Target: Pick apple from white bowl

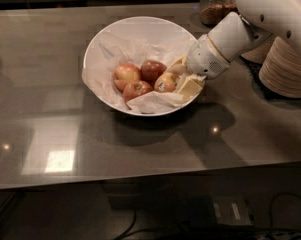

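The white bowl (105, 44), lined with crinkled white paper, stands mid-table and holds several apples. The apple (165, 83), red with a pale yellow-green patch and a small white sticker, lies at the bowl's right side. A darker all-red apple (153, 69) and two red-orange apples (125, 75) (136, 89) lie to its left. My gripper (183, 77) reaches in over the right rim, open. One pale finger (178, 63) is behind the apple and the other finger (189, 87) is in front of it, close on both sides.
Stacked beige paper bowls (285, 66) stand at the right, just behind my arm. A glass jar (215, 4) with brown contents stands at the back. The table's front edge (140, 176) runs below the bowl.
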Robot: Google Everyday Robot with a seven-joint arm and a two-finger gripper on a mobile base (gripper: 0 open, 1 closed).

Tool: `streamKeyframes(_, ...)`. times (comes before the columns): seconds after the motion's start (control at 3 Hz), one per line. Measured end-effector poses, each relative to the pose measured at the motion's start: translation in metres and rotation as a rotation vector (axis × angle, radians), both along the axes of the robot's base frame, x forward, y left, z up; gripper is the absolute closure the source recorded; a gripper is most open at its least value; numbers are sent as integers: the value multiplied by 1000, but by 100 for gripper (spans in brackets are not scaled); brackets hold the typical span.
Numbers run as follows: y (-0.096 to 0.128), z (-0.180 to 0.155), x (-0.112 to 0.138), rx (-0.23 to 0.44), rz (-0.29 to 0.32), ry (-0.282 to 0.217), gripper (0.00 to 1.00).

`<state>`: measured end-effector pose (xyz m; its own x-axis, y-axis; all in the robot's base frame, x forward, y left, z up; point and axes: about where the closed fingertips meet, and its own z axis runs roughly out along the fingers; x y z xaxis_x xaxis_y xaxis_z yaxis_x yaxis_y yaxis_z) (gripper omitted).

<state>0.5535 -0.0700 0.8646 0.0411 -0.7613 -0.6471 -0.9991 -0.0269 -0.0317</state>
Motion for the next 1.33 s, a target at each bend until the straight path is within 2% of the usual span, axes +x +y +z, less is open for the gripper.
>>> streamKeyframes(0.33,0,0,0,1,0,0,81)
streamKeyframes(0.67,1,24,-2,70,17,-30,100)
streamKeyframes(1.33,-5,94,-13,264,75,-110,100)
